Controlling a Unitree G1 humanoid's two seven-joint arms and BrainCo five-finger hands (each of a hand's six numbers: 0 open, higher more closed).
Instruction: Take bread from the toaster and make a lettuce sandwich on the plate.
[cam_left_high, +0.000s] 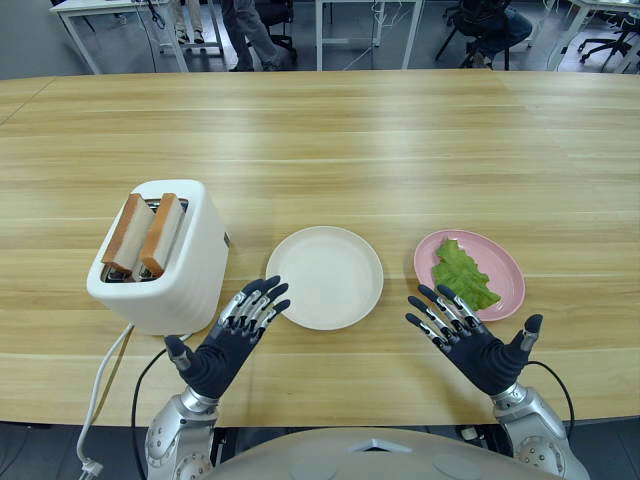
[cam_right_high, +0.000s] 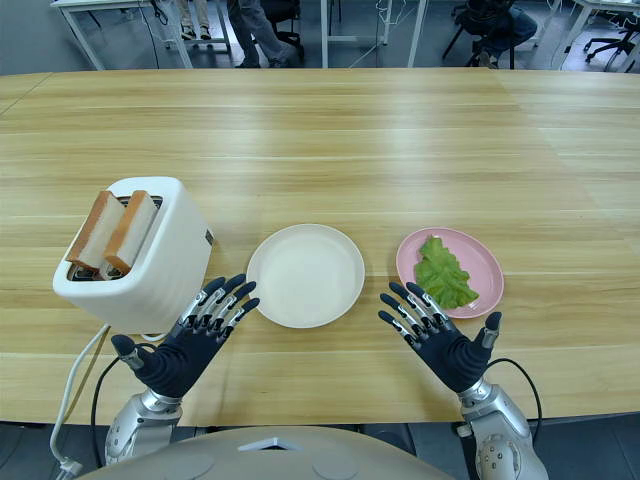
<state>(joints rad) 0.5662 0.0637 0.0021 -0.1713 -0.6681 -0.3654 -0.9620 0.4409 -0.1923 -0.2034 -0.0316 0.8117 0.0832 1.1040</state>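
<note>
A long wooden worktop (cam_left_high: 350, 140) is seen, with light brown boards. On its left side a white boxy toaster (cam_left_high: 190, 275) is placed. Two slices of brown-edged bread (cam_left_high: 160, 233) are stuck upright in its slots, side by side, with their tops poking out. A white cord (cam_left_high: 100, 390) is hung from the toaster over the near edge of the worktop.

A round cream plate (cam_left_high: 325, 277) is set just to the right of the toaster, with nothing on it. Further right, a pink plate (cam_left_high: 503, 262) is found, and a green crinkly lettuce leaf (cam_left_high: 462, 275) is laid flat on it.

The black left hand (cam_left_high: 222, 350) is held well above the worktop near the front edge, between the toaster and the cream plate. Its fingers (cam_left_high: 258, 300) are spread out straight and nothing is held. The bread is up and to the left of them, apart from them.

The black right hand (cam_left_high: 480, 355) is held palm up just in front of the pink plate. Its fingers (cam_left_high: 440, 312) are also stretched out with nothing in them, and the lettuce is just beyond their tips, not touched.
</note>
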